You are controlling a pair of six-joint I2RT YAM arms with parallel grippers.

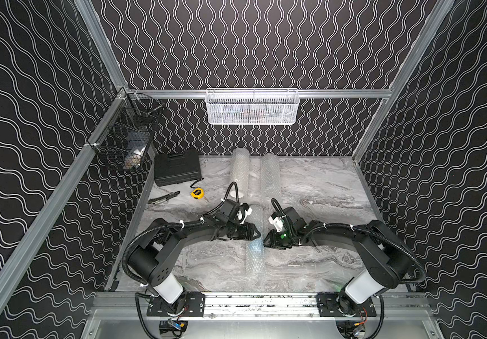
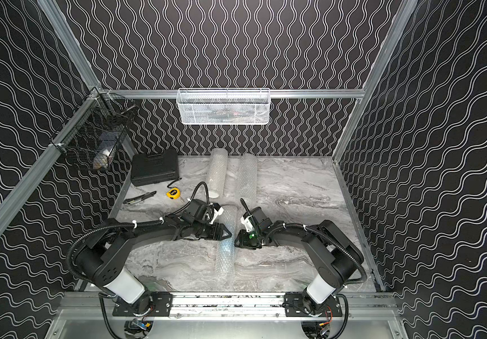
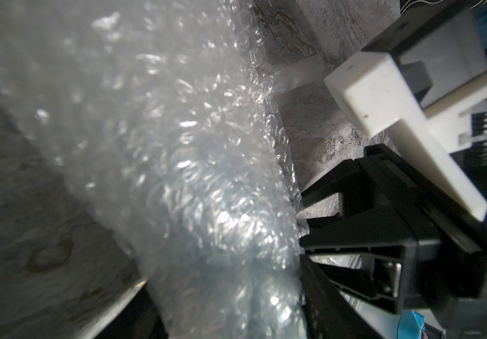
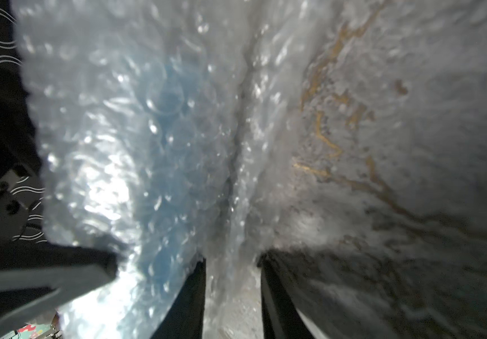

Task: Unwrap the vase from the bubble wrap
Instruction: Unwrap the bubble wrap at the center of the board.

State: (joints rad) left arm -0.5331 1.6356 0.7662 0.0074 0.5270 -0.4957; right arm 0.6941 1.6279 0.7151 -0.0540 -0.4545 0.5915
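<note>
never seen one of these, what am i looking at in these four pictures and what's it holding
It is a robot with two black jointed arms, bolted at the near edge of a marbled table. Two pictures look down from overhead, nearly alike; the blurry close-ups come from a camera on each wrist. Mid-table lies a long bundle of bubble wrap, with something bluish showing through. The left arm's fingers are clamped around it; the right arm's fingers are still part open around a fold along its edge. Behind lie two more bubble wrap rolls, a black case, a yellow tape measure and a dark pen-like tool. Two wire baskets hang on the walls.
</note>
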